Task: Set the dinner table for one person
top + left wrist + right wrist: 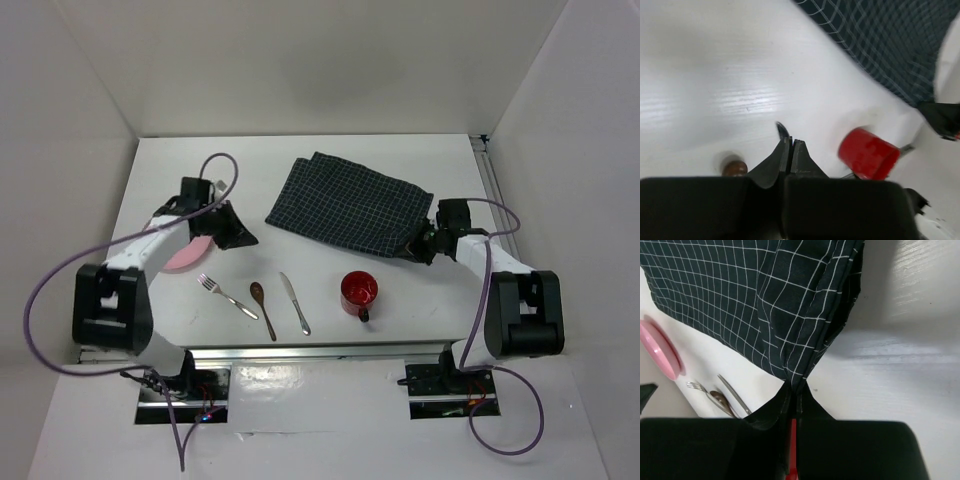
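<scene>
The dinner table (pixel 180 160) is a white tabletop. A dark navy checked cloth (pixel 350 205) lies on it at the back right. My right gripper (pixel 420 246) is shut on the cloth's near right corner (pixel 790 375), which is bunched between the fingers. My left gripper (pixel 236 232) is shut and empty, just right of a pink plate (pixel 188 254). A fork (pixel 226 296), a wooden spoon (pixel 263 308), a knife (pixel 295 303) and a red mug (pixel 358 292) lie in a row near the front edge. The mug also shows in the left wrist view (pixel 868 153).
Grey walls close the table in at the back and both sides. A silver edge rail (pixel 488 170) runs along the right side. In the right wrist view the plate (pixel 662 351) and cutlery (pixel 720 397) show at the left.
</scene>
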Motion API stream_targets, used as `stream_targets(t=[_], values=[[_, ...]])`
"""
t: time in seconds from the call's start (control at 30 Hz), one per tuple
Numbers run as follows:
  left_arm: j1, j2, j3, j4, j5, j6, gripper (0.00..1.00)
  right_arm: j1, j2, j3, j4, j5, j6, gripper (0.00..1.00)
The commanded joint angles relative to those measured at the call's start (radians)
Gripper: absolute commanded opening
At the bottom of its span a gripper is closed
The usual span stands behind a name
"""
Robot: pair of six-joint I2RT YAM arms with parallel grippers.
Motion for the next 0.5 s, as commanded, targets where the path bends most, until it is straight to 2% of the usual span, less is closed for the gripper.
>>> stream_targets(t=[0.0, 0.03, 0.07, 0.17, 0.47], values=[[-0.095, 0.172, 0.194, -0.092, -0.145, 0.041, 0.15, -0.007, -0.025, -0.003, 0.029, 0.029, -0.044, 0.0], [-0.095, 0.173, 0.231, -0.092, -0.146, 0.041, 0.21, -0.007, -0.025, -0.003, 0.029, 0.029, -0.044, 0.0], [-0.107, 0.246, 0.301, -0.13, -0.208, 0.029, 0.28, -0.007, -0.025, -0.003, 0.018, 0.029, -0.053, 0.0], [-0.108, 0.375, 0.412, -0.143, -0.261, 0.003, 0.45, -0.007, -0.036, -0.003, 0.007, 0.029, -0.053, 0.0], [-0.126, 0.656, 0.671, -0.225, -0.303, -0.033, 0.51, -0.007, -0.039, 0.007, -0.011, 0.018, -0.062, 0.0]])
